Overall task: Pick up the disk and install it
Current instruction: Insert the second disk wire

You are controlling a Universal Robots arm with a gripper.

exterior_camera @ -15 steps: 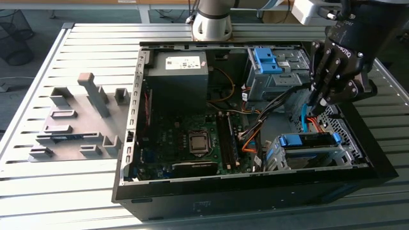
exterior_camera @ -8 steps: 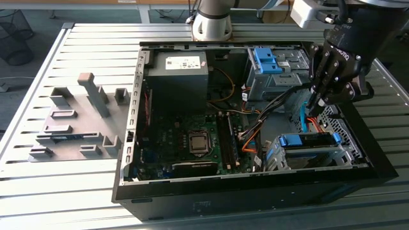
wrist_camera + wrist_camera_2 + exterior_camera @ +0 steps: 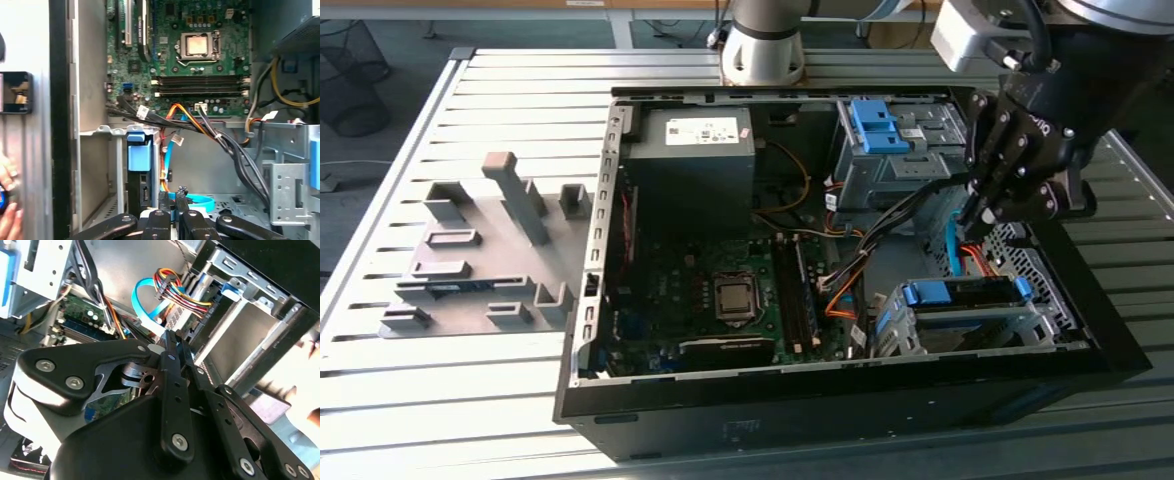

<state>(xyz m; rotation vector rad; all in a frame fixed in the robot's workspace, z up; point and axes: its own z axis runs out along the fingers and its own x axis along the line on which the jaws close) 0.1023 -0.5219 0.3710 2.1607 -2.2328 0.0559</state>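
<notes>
One disk (image 3: 139, 152) just beside gripper (image 3: 173, 194)

Black linkage hand (image 3: 172, 347), silver screws, grey arm (image 3: 761, 40)

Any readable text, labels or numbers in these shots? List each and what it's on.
No text here can be read.
White label on the power supply: print too small.
Sticker on the case's outer wall: blurred.
Motherboard markings in the first wrist view: too small.
White tag on a black cable: too small.
</notes>
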